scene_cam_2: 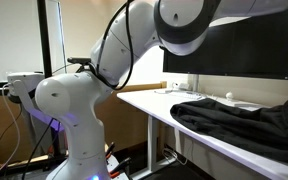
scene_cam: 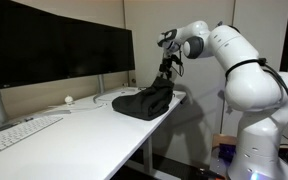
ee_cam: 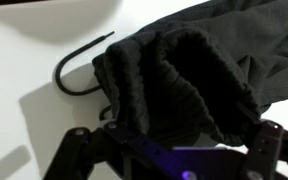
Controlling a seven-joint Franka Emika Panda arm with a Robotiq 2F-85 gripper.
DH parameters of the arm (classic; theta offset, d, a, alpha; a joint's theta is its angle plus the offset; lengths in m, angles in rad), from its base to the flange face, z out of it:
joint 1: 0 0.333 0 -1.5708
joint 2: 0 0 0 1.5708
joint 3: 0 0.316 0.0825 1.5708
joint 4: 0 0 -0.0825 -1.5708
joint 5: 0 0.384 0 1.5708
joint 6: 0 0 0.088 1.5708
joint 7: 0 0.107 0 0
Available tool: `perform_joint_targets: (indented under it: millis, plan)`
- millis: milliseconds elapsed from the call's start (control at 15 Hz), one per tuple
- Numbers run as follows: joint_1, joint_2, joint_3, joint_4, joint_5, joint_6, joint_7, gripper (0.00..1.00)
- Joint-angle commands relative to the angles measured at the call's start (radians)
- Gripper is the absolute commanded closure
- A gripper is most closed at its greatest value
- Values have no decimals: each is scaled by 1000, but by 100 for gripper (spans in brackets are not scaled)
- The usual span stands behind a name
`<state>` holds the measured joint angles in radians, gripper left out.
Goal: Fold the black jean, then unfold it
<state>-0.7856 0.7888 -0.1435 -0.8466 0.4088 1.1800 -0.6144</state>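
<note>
The black jean lies bunched in a wrinkled heap at the far end of the white desk, near its corner. In an exterior view it spreads along the desk's front edge. My gripper hangs just above the heap's end away from the monitors, pointing down. In the wrist view thick folds of the jean fill the middle, and the gripper stands open. Its fingers are spread wide on either side of the cloth, and nothing is pinched.
Dark monitors line the back of the desk. A white keyboard and a small white object lie nearer the other end. A black drawstring curls on the desk beside the jean. The desk edge drops off close to the heap.
</note>
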Motion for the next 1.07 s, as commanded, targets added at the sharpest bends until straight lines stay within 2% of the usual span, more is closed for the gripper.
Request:
perform_joint_targets:
  millis: [0, 1000]
  plan:
    - [-18, 13, 5, 32, 30, -13, 37, 0]
    - [21, 33, 17, 8, 19, 1, 76, 0]
